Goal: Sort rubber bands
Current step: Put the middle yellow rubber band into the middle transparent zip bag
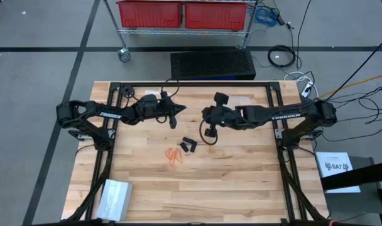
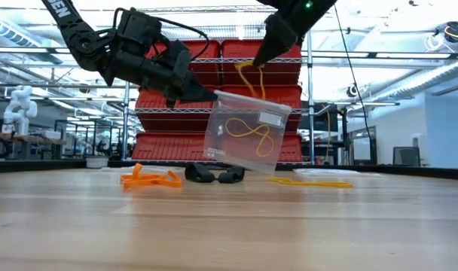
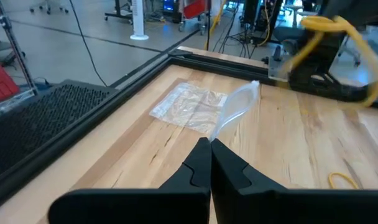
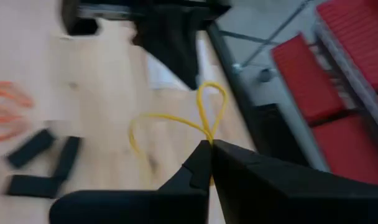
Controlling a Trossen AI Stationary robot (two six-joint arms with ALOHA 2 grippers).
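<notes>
Rubber bands in three colours remain only partly sorted on the wooden table [image 1: 241,188], with a yellow rubber band [image 4: 204,121] hanging from the closed fingertips of the right gripper [image 2: 261,59] above a clear plastic bag [image 2: 248,139]. The left gripper [image 2: 211,95], also clamped shut, pinches the bag's upper edge and holds it tilted off the table near mid-table, its mouth seemingly turned up toward the dangling band. At least one yellow loop [image 2: 251,132] already appears to lie inside the bag, suggesting the yellow group is under way. More yellow bands [image 2: 308,181] still rest on the tabletop to one side, an orange cluster [image 1: 174,154] lies untouched toward the table's centre, and the black bands [image 1: 188,146] sit just beside it, so most of the sorting looks yet to be done. A second clear bag [image 3: 189,106] lies flat on the table near the far edge, apparently empty, and a further pale packet [image 1: 114,198] sits at the near left corner, its contents impossible to make out. From above, the held bag is nearly invisible against the wood, and the pinched band is hidden under the right gripper. How many bands each cluster holds cannot be counted, and whether the bag's mouth is actually open wide enough to receive the band is not clear from any view.
</notes>
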